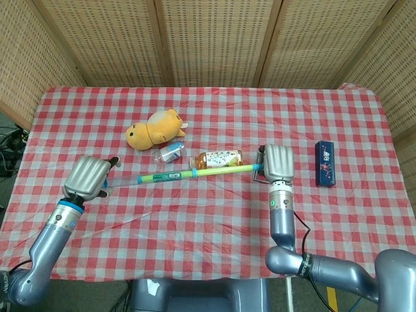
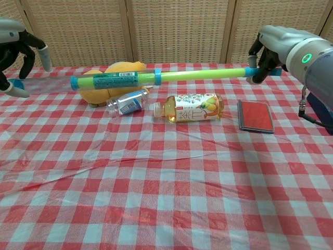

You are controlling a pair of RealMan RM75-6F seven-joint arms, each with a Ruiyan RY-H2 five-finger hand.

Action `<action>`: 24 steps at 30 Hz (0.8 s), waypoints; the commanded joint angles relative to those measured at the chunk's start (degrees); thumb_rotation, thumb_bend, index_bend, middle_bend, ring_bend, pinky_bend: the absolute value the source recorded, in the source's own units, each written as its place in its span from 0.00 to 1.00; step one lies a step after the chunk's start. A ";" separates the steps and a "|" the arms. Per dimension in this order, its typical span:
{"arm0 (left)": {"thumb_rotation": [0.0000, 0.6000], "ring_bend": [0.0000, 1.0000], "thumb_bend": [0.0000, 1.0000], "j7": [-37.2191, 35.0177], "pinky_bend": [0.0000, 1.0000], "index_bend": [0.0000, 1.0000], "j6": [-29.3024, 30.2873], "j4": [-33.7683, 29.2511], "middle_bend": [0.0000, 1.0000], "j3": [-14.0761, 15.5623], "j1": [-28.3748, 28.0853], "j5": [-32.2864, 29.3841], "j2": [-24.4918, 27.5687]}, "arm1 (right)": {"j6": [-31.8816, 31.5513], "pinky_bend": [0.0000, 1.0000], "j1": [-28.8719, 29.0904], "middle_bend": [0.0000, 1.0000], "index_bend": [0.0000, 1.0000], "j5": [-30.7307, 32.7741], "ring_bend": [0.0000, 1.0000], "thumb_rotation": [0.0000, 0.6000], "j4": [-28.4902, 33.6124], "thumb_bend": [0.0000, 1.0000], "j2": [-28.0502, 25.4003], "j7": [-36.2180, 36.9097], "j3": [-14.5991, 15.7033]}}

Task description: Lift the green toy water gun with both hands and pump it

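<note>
The green toy water gun (image 1: 195, 173) hangs above the table, held at both ends and drawn out long. My left hand (image 1: 88, 177) grips the blue end of its pale rod at the far left. My right hand (image 1: 278, 162) grips the blue tip of the thin green shaft at the right. In the chest view the labelled barrel (image 2: 112, 80) with its blue ring sits left of centre. From there the thin shaft runs up to my right hand (image 2: 270, 44), and the clear rod reaches my left hand (image 2: 15, 57) at the frame's edge.
Under the gun lie a yellow plush toy (image 1: 155, 128), a small clear bottle (image 1: 171, 153) and a tea bottle (image 1: 218, 158) on its side. A flat box (image 1: 325, 164) lies right of my right hand. Wicker screens stand behind the checked tablecloth (image 1: 208, 214).
</note>
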State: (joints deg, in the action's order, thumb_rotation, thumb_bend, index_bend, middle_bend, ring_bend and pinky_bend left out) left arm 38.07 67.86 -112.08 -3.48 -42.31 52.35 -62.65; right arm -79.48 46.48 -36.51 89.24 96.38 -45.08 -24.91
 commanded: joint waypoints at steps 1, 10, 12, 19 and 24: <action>1.00 0.67 0.31 -0.63 0.59 0.36 -0.07 1.35 0.81 0.57 0.85 1.15 0.61 | -0.02 0.84 -0.14 1.00 0.85 0.55 1.00 1.00 -0.86 0.49 -0.33 -0.03 -0.34; 1.00 0.67 0.31 -3.67 0.59 0.36 -2.12 4.31 0.81 1.48 2.31 4.26 2.25 | 0.27 0.84 -0.48 1.00 0.85 2.33 1.00 1.00 -3.27 0.49 -1.43 -0.32 -1.19; 1.00 0.67 0.31 -4.51 0.59 0.35 -2.73 5.09 0.81 1.73 2.66 4.98 2.61 | 0.43 0.84 -0.61 1.00 0.85 3.06 1.00 1.00 -3.91 0.49 -1.79 -0.48 -1.46; 1.00 0.67 0.31 -7.39 0.58 0.35 -5.09 8.38 0.81 2.61 3.81 7.61 3.26 | 0.73 0.84 -1.17 1.00 0.85 4.38 1.00 1.00 -5.49 0.49 -3.33 -0.71 -1.95; 1.00 0.66 0.31 -8.66 0.57 0.34 -5.78 9.38 0.80 2.24 4.13 8.58 3.02 | 0.50 0.84 -1.34 1.00 0.85 4.50 1.00 1.00 -5.21 0.49 -4.08 -0.96 -1.95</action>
State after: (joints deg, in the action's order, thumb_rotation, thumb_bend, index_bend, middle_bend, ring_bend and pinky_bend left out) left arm 29.67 62.21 -102.90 -1.12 -38.28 60.70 -59.52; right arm -78.94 45.18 -32.03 83.96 92.38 -46.02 -26.86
